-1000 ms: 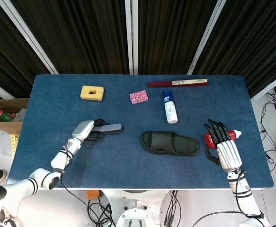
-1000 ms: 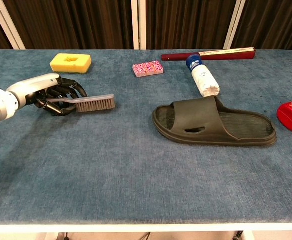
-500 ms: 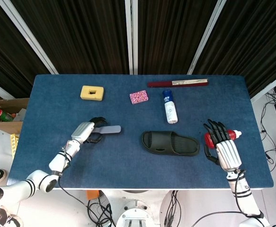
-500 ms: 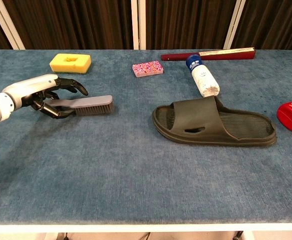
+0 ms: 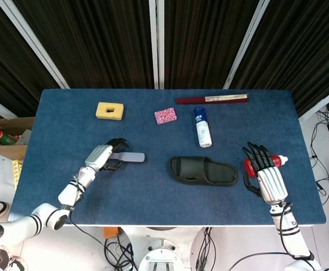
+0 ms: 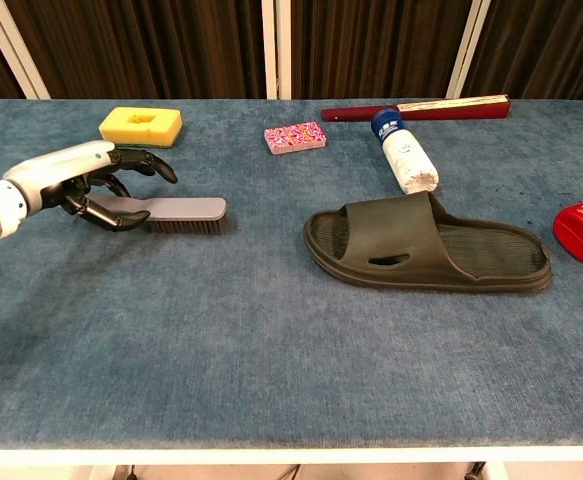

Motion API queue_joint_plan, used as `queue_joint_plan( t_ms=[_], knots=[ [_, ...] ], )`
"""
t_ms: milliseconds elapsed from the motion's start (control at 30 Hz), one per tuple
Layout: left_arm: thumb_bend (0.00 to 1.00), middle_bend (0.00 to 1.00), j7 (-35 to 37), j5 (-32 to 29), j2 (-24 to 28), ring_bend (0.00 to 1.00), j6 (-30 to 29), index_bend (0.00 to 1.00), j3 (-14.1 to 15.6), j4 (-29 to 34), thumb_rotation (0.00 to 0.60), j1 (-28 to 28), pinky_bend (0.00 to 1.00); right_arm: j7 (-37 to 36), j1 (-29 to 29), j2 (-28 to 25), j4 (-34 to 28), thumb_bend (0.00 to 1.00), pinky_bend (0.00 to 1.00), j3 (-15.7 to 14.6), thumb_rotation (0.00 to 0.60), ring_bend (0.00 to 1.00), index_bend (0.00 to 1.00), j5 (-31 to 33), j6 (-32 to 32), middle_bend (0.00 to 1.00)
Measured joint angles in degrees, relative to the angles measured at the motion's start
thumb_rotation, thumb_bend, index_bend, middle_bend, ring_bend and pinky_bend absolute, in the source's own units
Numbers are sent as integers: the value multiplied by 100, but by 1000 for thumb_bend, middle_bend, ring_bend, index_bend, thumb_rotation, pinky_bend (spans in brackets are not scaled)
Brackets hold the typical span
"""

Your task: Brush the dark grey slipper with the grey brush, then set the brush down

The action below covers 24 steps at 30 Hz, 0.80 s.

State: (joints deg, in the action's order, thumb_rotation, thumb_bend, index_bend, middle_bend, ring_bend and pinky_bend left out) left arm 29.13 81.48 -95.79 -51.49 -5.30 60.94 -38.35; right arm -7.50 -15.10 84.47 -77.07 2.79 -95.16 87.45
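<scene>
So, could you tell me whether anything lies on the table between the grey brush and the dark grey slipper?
Nothing visible does. The grey brush lies bristles-down by the left hand, and only bare blue cloth stretches from it to the dark grey slipper. The pink sponge and white bottle sit farther back, clear of that line.

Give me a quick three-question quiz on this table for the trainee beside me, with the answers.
1. True or false: the grey brush lies bristles down on the table.
2. What is nearest the right hand: A sponge, B red bottle, C fan?
3. Which hand is at the brush handle?

Key:
1. True.
2. B.
3. The left hand, fingers spread above and below it.
</scene>
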Motion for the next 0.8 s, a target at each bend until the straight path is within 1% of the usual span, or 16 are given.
queue_joint_plan(
  t_ms=[100, 167, 267, 300, 333, 367, 400, 433, 467, 500, 533, 600, 667, 700, 767, 800],
  knots=[
    [336, 20, -6, 40, 40, 32, -67, 183, 6, 35, 600, 9, 241, 0, 5, -7, -4, 576, 0, 9, 600, 0, 0, 0, 17, 0],
    [233, 0, -12, 66, 64, 8, -126, 134, 3, 62, 600, 16, 227, -3, 7, -5, -4, 576, 0, 17, 600, 0, 0, 3, 27, 0],
    [95, 0, -28, 134, 95, 0, -384, 94, -27, 127, 600, 55, 211, -5, 19, 5, 7, 577, 0, 25, 600, 0, 0, 16, 46, 0],
    [64, 0, -44, 168, 115, 0, -545, 89, -49, 169, 600, 81, 209, -2, 24, 10, 14, 577, 0, 28, 600, 0, 0, 26, 48, 0],
    [26, 0, -68, 193, 132, 0, -685, 87, -71, 204, 557, 106, 206, 6, 31, 12, 19, 576, 0, 29, 600, 0, 0, 38, 48, 0],
    [6, 0, -108, 216, 150, 0, -847, 87, -97, 242, 441, 140, 204, 23, 40, 10, 21, 571, 0, 28, 600, 0, 0, 59, 40, 0],
    [0, 0, -204, 243, 176, 0, -1099, 87, -138, 298, 346, 199, 202, 67, 57, 3, 19, 564, 0, 25, 600, 0, 0, 100, 21, 0],
    [0, 0, -312, 258, 199, 0, -1312, 87, -168, 348, 191, 256, 200, 116, 75, -7, 13, 554, 0, 23, 600, 0, 0, 143, 0, 0],
    [0, 0, -455, 270, 229, 0, -1542, 87, -194, 408, 95, 326, 198, 178, 98, -22, 3, 543, 0, 20, 600, 0, 0, 200, -25, 0],
    [0, 0, -701, 277, 281, 0, -1856, 87, -218, 499, 39, 434, 197, 278, 138, -49, -15, 535, 0, 15, 600, 0, 0, 297, -64, 0],
    [0, 0, -927, 272, 332, 0, -2078, 87, -226, 573, 4, 526, 197, 351, 177, -74, -33, 529, 0, 10, 597, 0, 0, 386, -96, 0],
    [0, 0, -1578, 227, 486, 0, -2470, 87, -211, 778, 0, 781, 197, 481, 291, -146, -83, 521, 0, -8, 591, 0, 0, 632, -180, 0],
    [0, 0, -2210, 157, 662, 0, -2700, 87, -156, 1020, 0, 1071, 197, 557, 410, -211, -114, 518, 0, -32, 588, 0, 0, 853, -257, 0],
    [0, 0, -2619, 101, 808, 0, -2858, 87, -88, 1220, 0, 1319, 197, 595, 501, -248, -121, 517, 0, -54, 588, 0, 0, 986, -304, 0],
    [0, 0, -3122, 12, 1042, 0, -3097, 87, 65, 1516, 4, 1742, 197, 625, 633, -281, -104, 517, 0, -97, 588, 0, 0, 1118, -355, 0],
    [0, 0, -3347, -47, 1199, 0, -3218, 87, 196, 1704, 7, 2027, 197, 635, 699, -290, -71, 517, 0, -126, 588, 0, 0, 1163, -373, 0]
  ],
)
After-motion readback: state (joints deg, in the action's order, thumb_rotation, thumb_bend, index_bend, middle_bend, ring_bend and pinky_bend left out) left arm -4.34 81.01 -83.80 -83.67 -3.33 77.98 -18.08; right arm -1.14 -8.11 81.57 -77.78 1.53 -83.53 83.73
